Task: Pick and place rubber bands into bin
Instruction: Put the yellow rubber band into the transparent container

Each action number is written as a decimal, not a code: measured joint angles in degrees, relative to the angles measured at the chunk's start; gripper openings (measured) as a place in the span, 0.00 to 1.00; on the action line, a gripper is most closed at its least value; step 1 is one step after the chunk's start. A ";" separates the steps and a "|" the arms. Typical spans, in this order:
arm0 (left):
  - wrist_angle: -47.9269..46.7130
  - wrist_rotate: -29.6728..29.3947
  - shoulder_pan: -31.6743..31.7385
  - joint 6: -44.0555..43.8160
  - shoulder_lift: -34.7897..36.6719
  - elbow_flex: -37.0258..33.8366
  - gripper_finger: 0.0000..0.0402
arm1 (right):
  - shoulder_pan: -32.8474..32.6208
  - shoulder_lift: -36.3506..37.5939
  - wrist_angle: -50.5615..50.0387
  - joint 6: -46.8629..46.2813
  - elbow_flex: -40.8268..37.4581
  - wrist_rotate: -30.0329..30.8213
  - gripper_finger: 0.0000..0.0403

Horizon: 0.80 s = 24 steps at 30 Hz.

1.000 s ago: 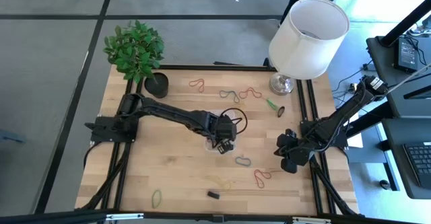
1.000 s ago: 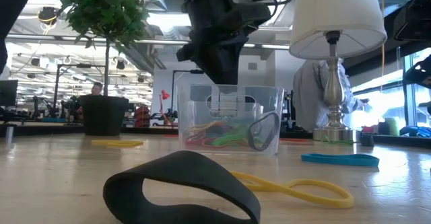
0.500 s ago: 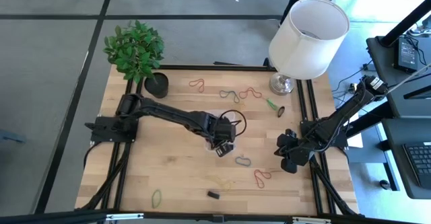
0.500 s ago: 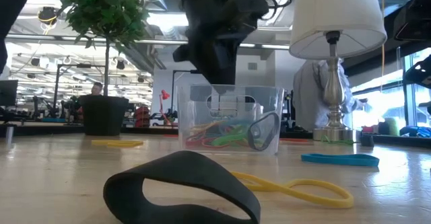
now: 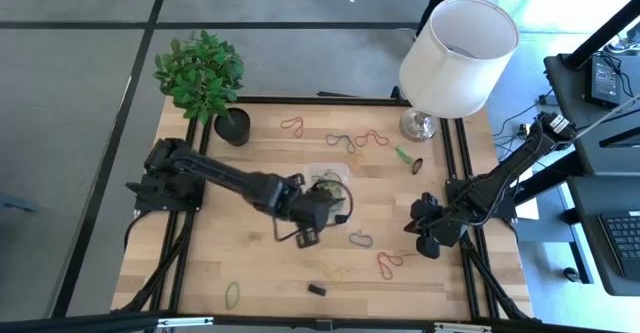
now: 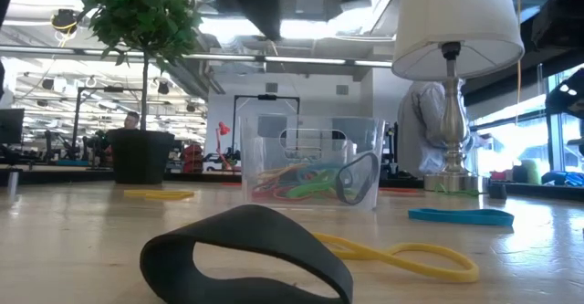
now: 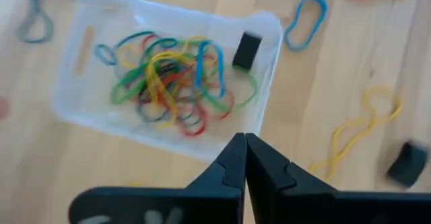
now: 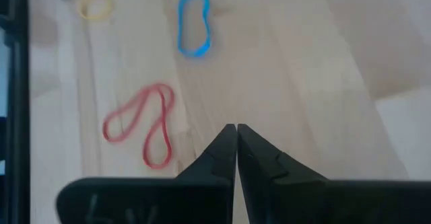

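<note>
Fingertips of the left tool (image 7: pixel 244 158) are pressed together with nothing between them, poised just off the near long wall of the small clear plastic rectangular bin (image 7: pixel 71 56). Inside that bin lies a tangle of thin red, green, yellow and blue rubber bands (image 7: pixel 172 79) beside one small black block (image 7: pixel 246 50). Outside it on the wooden tabletop (image 5: pixel 200 253) lie a blue loop (image 7: pixel 305 22) and a yellow twisted loop (image 7: pixel 360 126). The right tool (image 8: pixel 236 150), also closed and empty, sits near the tabletop's right edge above a red twisted band (image 8: pixel 141 126) and the same blue loop (image 8: pixel 194 21).
</note>
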<state>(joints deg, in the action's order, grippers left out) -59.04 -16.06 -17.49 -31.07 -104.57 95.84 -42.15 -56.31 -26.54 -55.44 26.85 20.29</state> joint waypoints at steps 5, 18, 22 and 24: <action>-0.58 -2.41 -4.37 -0.06 3.48 -5.43 0.00 | 1.77 0.00 8.67 7.07 0.00 5.49 0.01; 22.78 -2.30 -10.30 -8.41 26.42 -43.86 0.01 | 23.06 -6.59 12.18 18.38 10.30 9.20 0.02; 26.29 -2.35 -10.14 -9.24 36.92 -54.15 0.00 | 32.58 -13.38 4.67 18.21 19.32 3.57 0.07; 26.23 -2.31 -9.81 -9.23 41.89 -57.88 0.00 | 37.52 -17.51 0.63 17.06 24.05 0.07 0.09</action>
<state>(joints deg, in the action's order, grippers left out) -32.82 -18.37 -27.30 -40.30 -62.68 37.96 -4.64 -73.83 -25.91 -38.38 50.90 20.36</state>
